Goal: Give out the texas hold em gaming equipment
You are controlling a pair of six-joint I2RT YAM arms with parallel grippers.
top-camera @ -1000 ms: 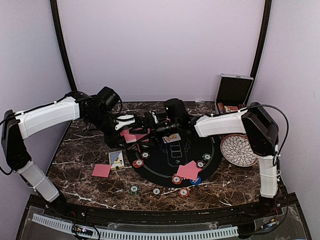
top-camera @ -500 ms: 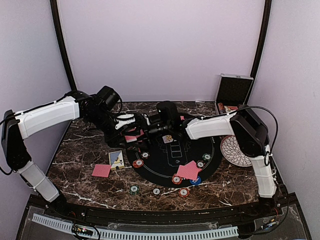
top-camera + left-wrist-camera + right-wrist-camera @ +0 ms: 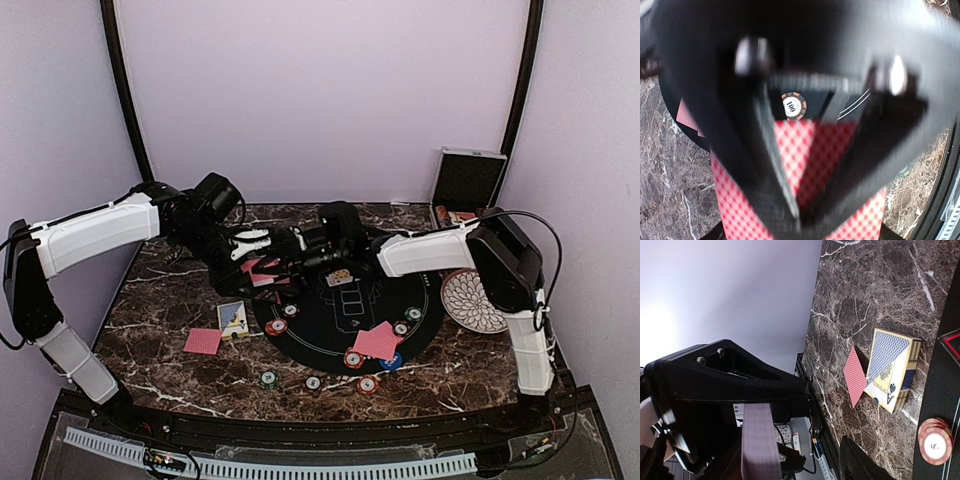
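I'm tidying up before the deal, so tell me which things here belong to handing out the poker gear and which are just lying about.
Part of the job: red-backed cards, poker chips, blue button disc.
Just lying about: white patterned plate, silver-edged black case, card box.

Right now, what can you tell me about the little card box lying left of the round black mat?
The card box is a small flat carton, seemingly cardboard, cream-yellow with a blue lattice diamond, a dark blue band and an ace-of-spades mark on its face. It lies flat on the brown marble table, just off the left edge of the black mat. A red-backed card lies by its near left corner; whether they touch is unclear.
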